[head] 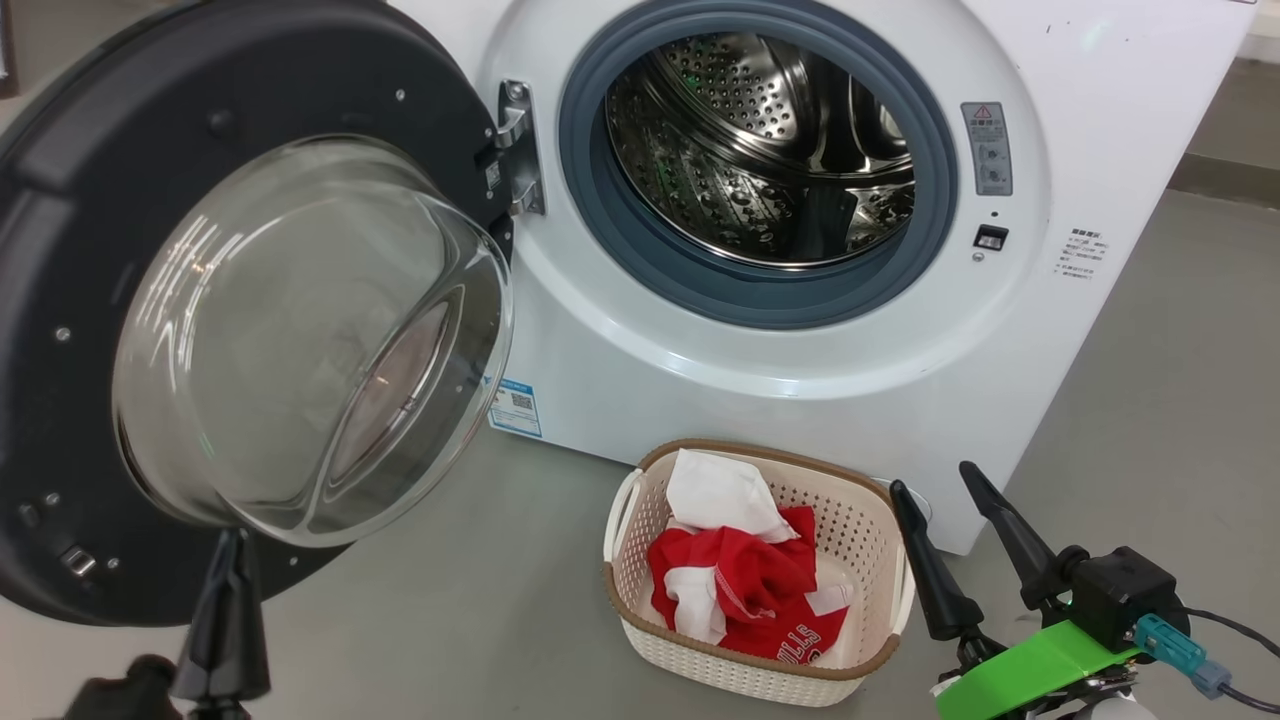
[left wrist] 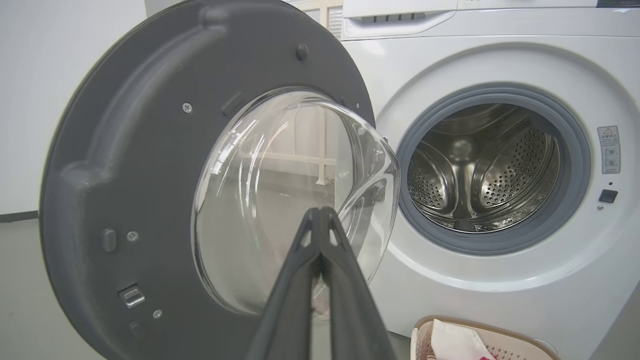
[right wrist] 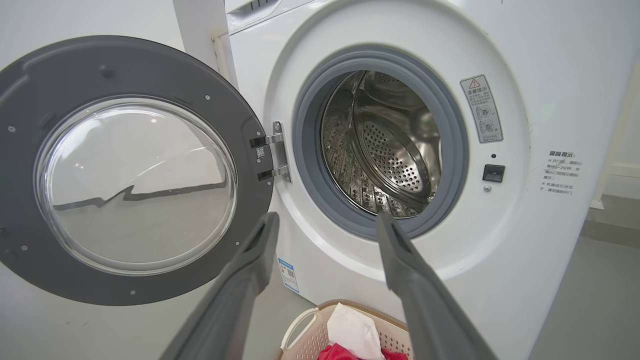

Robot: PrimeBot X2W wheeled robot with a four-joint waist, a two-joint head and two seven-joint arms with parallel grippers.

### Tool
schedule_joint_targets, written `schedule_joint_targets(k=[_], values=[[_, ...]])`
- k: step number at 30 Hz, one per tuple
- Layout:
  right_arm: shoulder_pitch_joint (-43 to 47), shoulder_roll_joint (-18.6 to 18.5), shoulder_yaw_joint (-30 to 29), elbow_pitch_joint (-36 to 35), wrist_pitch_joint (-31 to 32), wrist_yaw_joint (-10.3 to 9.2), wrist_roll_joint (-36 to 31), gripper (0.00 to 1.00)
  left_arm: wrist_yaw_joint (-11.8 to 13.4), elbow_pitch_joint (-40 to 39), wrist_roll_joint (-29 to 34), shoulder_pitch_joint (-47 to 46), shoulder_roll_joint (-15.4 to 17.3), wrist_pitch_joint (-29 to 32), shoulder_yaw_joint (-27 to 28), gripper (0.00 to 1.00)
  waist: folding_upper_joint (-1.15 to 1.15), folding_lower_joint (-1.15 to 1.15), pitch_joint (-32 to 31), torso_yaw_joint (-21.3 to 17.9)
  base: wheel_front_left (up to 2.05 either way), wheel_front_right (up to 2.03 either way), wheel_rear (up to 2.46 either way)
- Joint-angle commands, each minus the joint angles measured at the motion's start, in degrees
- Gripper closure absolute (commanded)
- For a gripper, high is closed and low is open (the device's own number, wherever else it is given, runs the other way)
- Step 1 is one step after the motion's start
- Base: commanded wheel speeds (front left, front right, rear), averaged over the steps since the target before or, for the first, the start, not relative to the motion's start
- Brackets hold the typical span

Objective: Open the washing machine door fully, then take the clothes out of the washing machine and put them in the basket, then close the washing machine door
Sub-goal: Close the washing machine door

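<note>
Left fingers (left wrist: 292, 295) near door (left wrist: 220, 185) glass

I count one washing machine (head: 800, 400), with one door (head: 100, 200), one hinge (head: 520, 150) and one steel drum (head: 760, 150). Its front bears three labels: one grey warning label (head: 987, 148), one block of print (head: 1085, 252), one blue sticker (head: 516, 407). There is one basket (head: 640, 580), one white cloth (head: 720, 495), and one red bundle (head: 750, 580) whose garments I cannot number. My jaws make two pairs, two dark fingers (head: 930, 570) each.

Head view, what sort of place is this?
Likely a laundry area, perhaps a test room: a front-loading washing machine with its door open, and a basket of clothes on the grey floor.
</note>
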Motion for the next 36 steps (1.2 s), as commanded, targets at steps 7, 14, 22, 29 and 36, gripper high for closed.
schedule_joint_targets(k=[7, 14, 22, 29, 36], values=[[-1.0, -0.7, 1.1, -1.2, -0.4, 0.36, -0.2, 0.00, 1.6, -4.5, 1.4, -7.5, 4.5, -0.7, 4.7, 1.00, 0.00, 0.00, 0.0, -0.9, 0.00, 0.00, 0.00], [-1.2, -0.9, 1.3, -0.7, -0.4, 0.36, -0.4, 0.00, 4.0, -4.4, 1.8, -16.2, 11.3, 1.5, 9.8, 1.00, 0.00, 0.00, 0.2, -2.4, 0.00, 0.00, 0.00], [-0.9, -0.8, 0.5, -0.4, -0.4, 0.36, -0.8, 0.00, 7.2, -1.2, -0.4, -23.2, 15.6, 5.9, 15.3, 1.00, 0.00, 0.00, -0.1, -3.9, 0.00, 0.00, 0.00], [-0.6, -0.8, 0.4, -0.2, -0.4, 0.36, -1.1, 0.00, 10.1, 8.7, -3.3, -30.6, 19.1, 10.5, 19.4, 1.00, 0.00, 0.00, -0.3, -4.5, 0.00, 0.00, 0.00], [-0.6, -1.0, 1.0, 0.0, -0.4, 0.36, -1.0, 0.00, 9.7, 19.6, -12.0, -37.5, 20.8, 17.4, 24.9, 1.00, 0.00, 0.00, -0.6, -5.4, 0.00, 0.00, 0.00]])
